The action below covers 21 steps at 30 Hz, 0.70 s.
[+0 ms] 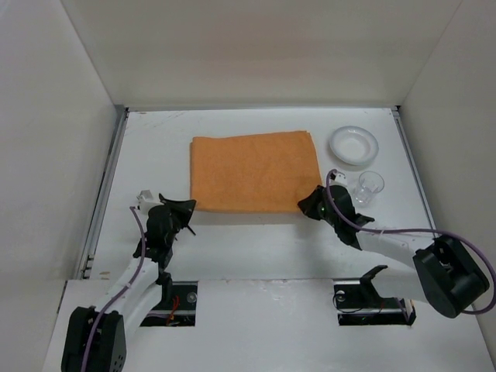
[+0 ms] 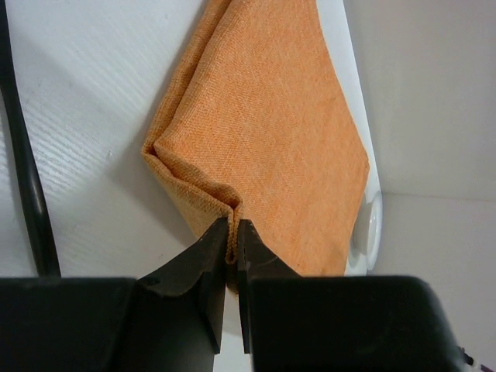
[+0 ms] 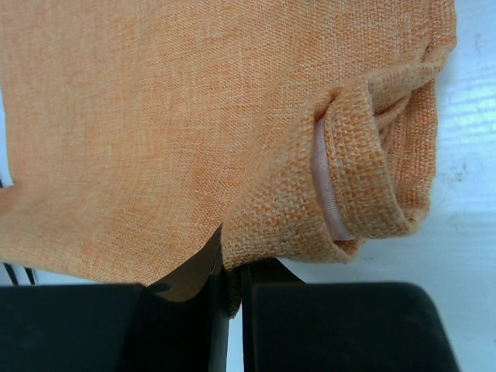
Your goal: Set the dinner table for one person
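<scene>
The orange cloth mat (image 1: 254, 172) lies in the middle of the white dinner table (image 1: 256, 244). My left gripper (image 1: 188, 206) is shut on the mat's near left corner; in the left wrist view the jaws (image 2: 233, 232) pinch a fold of the cloth (image 2: 263, 132). My right gripper (image 1: 312, 204) is shut on the near right corner; in the right wrist view the cloth (image 3: 155, 116) is bunched and curled over the fingers (image 3: 231, 271). A white bowl (image 1: 353, 145) and a clear glass cup (image 1: 370, 187) stand right of the mat.
Metal rails (image 1: 103, 194) run along the table's side edges, with white walls round the table. A white cable mount (image 1: 144, 198) shows on the left arm. The right arm's purple cable (image 1: 349, 217) loops near the cup. The bowl's rim shows in the left wrist view (image 2: 368, 232).
</scene>
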Motion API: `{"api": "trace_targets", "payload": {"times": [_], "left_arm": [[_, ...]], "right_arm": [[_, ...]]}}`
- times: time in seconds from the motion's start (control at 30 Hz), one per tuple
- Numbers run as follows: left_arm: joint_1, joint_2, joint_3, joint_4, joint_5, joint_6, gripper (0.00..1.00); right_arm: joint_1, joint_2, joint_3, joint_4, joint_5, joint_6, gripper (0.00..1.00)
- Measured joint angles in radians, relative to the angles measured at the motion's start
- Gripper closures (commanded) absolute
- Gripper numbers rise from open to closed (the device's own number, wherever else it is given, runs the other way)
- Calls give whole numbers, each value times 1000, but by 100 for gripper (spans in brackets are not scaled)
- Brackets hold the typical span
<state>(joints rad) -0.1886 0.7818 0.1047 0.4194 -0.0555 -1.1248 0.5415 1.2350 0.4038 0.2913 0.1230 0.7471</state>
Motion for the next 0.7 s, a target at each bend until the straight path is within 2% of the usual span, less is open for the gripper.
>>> {"api": "trace_targets", "payload": {"times": [0.1,0.13,0.2,0.3,0.4,0.47,0.53,0.6,0.7], "left_arm": [[-9,-65,0,-60,-2,16,90],[-11,-90,0,-86,-6,24,86],[-11,-142,3,-145,-25,49,78],[-11,-213,30,-237,-62,90,72],[-24,-267,79,-294,-108,130,70],[-47,-279,109,-302,-136,149,69],[-83,-256,133,-292,-163,161,69],[-133,-177,154,-269,-185,172,69],[-232,-3,180,-215,-206,185,70]], "right_arm": [[0,-58,-16,-49,5,25,63],[0,-85,-21,-74,16,28,57],[0,-146,-24,-140,45,29,50],[0,-229,-8,-251,93,24,45],[0,-283,35,-340,143,8,45],[1,-299,70,-369,171,-3,52],[5,-289,100,-369,185,-11,65],[16,-257,127,-370,193,-16,71],[58,-212,155,-371,203,-18,72]]}}
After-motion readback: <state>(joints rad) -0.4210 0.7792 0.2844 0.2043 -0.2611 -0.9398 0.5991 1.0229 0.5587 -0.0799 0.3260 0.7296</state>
